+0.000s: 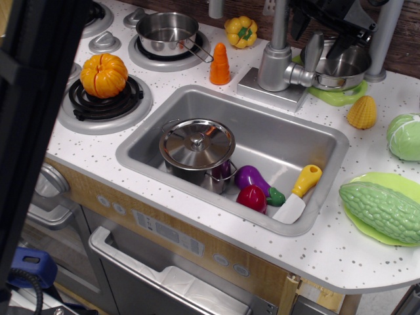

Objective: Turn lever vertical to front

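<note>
Observation.image shows the stiff, slick lever (313,50) upright, best pushed near its tip; pincer (331,23) spread, empty.

No readable text, labels, brands or nos. anywhere in view.

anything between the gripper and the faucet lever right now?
Nothing visible. The gripper sits just above and right of the lever, which stands upright on its stub off the faucet column. The steel bowl lies behind the lever, not in the gap. Whether the fingers are open is unclear.
</note>
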